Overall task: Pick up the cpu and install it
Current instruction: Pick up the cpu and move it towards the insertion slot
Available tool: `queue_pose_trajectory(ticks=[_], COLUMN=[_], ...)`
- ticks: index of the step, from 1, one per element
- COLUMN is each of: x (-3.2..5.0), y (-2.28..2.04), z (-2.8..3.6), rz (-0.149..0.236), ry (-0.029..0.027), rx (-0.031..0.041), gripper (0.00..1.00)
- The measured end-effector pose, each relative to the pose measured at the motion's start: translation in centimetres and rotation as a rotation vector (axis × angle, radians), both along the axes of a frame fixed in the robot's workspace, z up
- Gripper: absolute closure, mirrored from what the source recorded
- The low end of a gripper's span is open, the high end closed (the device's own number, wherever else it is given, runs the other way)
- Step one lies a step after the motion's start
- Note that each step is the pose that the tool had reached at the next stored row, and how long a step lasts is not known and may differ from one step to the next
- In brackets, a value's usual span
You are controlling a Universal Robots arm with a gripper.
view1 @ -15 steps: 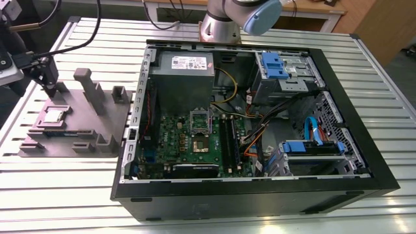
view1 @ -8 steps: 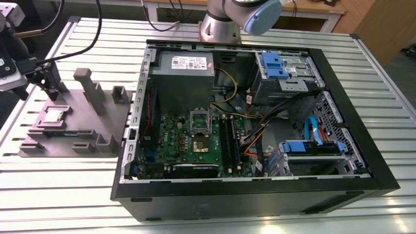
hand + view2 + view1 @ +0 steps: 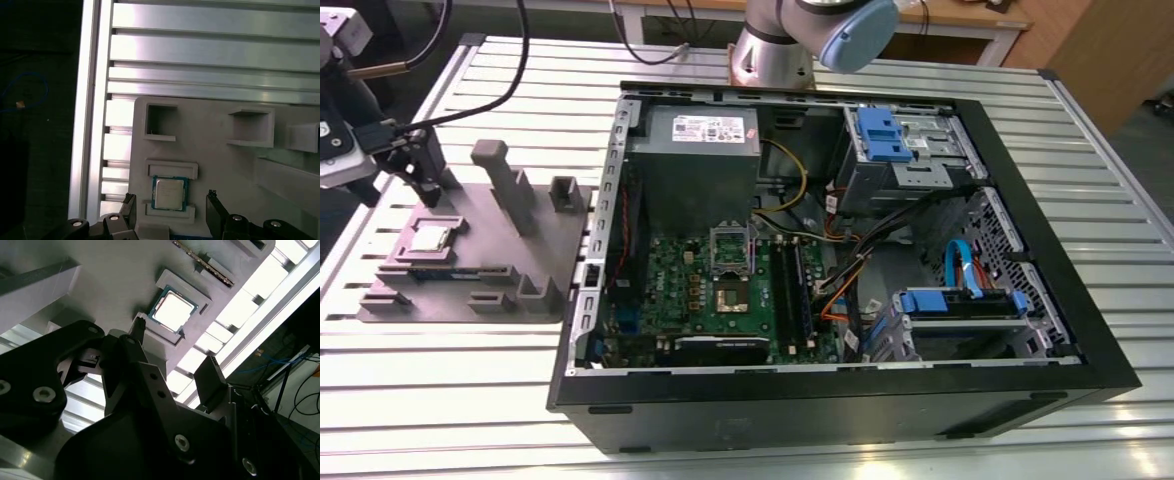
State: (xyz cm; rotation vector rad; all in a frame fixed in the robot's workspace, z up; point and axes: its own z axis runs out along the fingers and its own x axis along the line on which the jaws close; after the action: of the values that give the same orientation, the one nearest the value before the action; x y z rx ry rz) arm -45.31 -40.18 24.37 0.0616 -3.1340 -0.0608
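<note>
Your gripper (image 3: pixel 175 341) is spread wide and holds nothing. In the first wrist view you can see its two dark fingers (image 3: pixel 216 215) standing well apart with a clear gap between them. The cpu (image 3: pixel 170 193) lies in that gap, straight ahead of the fingertips and about midway between them. From the exterior view, the tips appear to hang above the chip rather than touch it, though that clearance is hard to judge. The chip is square, so it has no long axis to line up. Its edges look roughly parallel to the inner faces of the fingers, one finger off each opposite side. It lies flat, shiny side up, in a shallow framed recess of the grey fixture (image 3: pixel 520 255). The fixture rests on the slatted aluminium table (image 3: pixel 454 400), just beside the open computer case (image 3: pixel 854 415) on the exterior view's left. Inside the case, on the green motherboard (image 3: pixel 670 290), the metal-framed socket (image 3: pixel 731 292) is well apart from the chip toward the exterior view's right. It looks uncovered and empty, so nothing has been installed yet.
</note>
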Motion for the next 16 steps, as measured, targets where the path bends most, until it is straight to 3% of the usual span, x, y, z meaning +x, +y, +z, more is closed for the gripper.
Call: queue_pose_trajectory(ticks=[4,13,16], x=[-0.03,-0.03,-0.04], y=[0.0,-0.01,-0.01], z=[-0.41,-1.62,-1.75], rz=[0.0,-0.004,-0.005], ry=[-0.0027,0.0008,0.0011], rx=[0.0035,0.005,0.0049], gripper=[0.34,0.34,0.34])
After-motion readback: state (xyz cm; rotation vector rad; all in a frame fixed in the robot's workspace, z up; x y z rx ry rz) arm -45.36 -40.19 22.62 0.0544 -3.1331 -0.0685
